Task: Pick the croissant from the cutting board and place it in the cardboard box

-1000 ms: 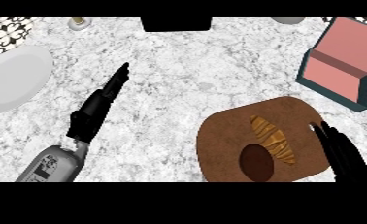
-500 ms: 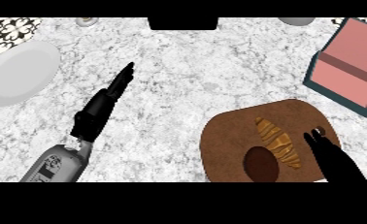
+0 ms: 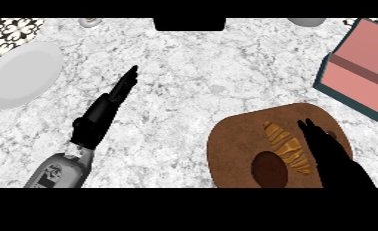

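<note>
Now right hand (image 3: 331, 155) open beside croissant (image 3: 288, 147), on cutting board (image 3: 232, 145), left hand (image 3: 111, 106) straight-fingered

croissant (image 3: 286, 146) on cutting board (image 3: 236, 145) | cardboard box (image 3: 353, 70) behind-right | plate (image 3: 26, 74), seemingly, far left

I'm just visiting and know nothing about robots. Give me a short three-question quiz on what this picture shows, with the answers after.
1. True or false: the croissant already lies in the cardboard box.
2. Which hand is beside the croissant? A) left hand B) right hand C) neither
3. Fill in: the croissant and a dark brown oval thing lie on the ____.

Key
1. False. It is on the cutting board; the box stands apart, at the right edge.
2. B. The right hand, fingers straight, is over the board just right of the croissant; the left hand is far off over the counter.
3. Cutting board.
</note>
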